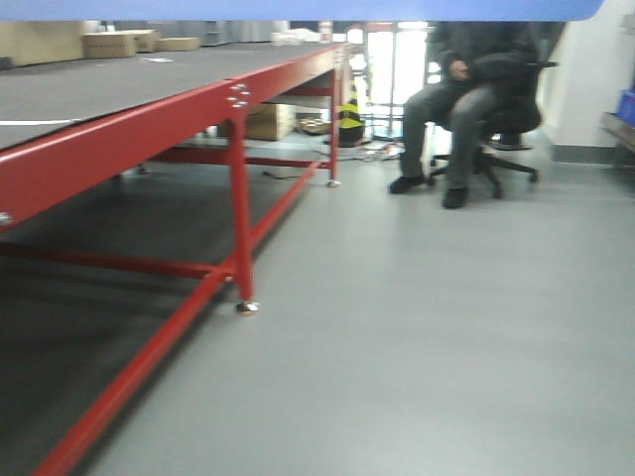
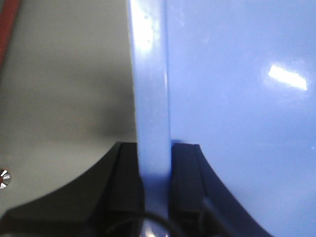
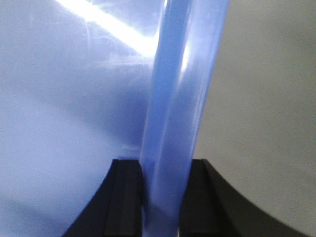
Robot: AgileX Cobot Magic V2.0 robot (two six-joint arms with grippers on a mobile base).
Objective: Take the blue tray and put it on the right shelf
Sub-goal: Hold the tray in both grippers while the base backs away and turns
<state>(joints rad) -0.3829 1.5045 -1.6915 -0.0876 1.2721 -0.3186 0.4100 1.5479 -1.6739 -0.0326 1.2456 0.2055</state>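
The red-framed table (image 1: pixel 119 129) fills the 9 o'clock side of the front view. The blue tray (image 1: pixel 298 8) shows only as a pale band along the top edge at 12 o'clock, held up clear of any surface. A seated person (image 1: pixel 466 89) is at 1 o'clock, and a darker blue bin (image 1: pixel 626 104) peeks in at 3 o'clock. The right shelf shows only its edge.

The left gripper (image 2: pixel 154 155) has its black fingers (image 2: pixel 123 173) clamped on the tray's flared lip, one on each face, with grey floor (image 2: pixel 64 89) beyond at 9 o'clock. The right gripper (image 3: pixel 160 170) matches it, its fingers (image 3: pixel 126 187) pinching the opposite lip.

The grab looks complete, so the step in hand is the carry. Next, the base probably has to turn rightward until the shelf comes fully into view. Both arms should hold level and evenly spaced so the thin lip neither flexes nor slips, and the fingers should part only once the tray rests on the shelf.
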